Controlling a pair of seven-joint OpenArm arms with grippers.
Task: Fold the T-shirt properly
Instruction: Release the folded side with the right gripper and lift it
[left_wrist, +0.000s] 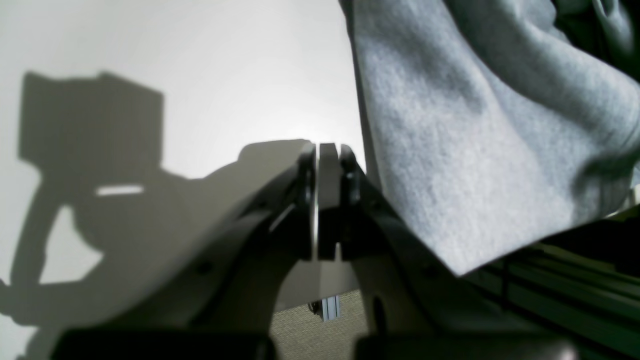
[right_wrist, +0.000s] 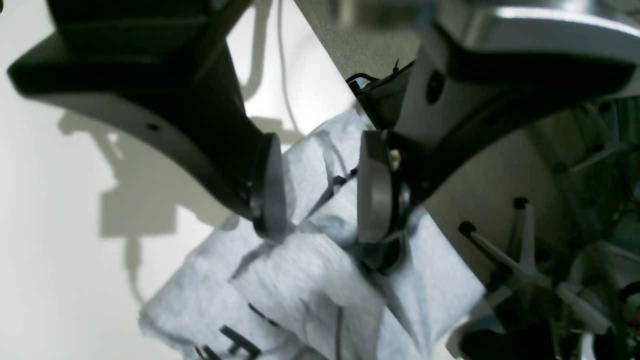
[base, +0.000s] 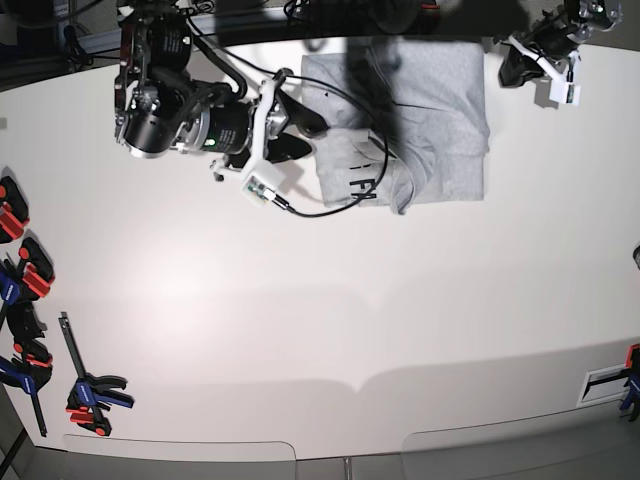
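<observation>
At the far edge of the surface (base: 200, 330) the T-shirt (base: 440, 110) lay half-folded, and I judged my right gripper (right_wrist: 320, 197), jaws released over its left fold, nearer than the clenched, empty left gripper (left_wrist: 327, 200).

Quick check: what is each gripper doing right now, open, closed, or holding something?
Left gripper: shut, holding nothing; the T-shirt lies on the table beside it.
Right gripper: open, jaws apart over the T-shirt, no cloth pinched.

Left gripper (left_wrist: 327, 195): jaws closed together, nothing between them, far right of scene | Right gripper (right_wrist: 320, 192): jaws parted, empty, far left-centre | Arms: well apart, both near far edge
</observation>
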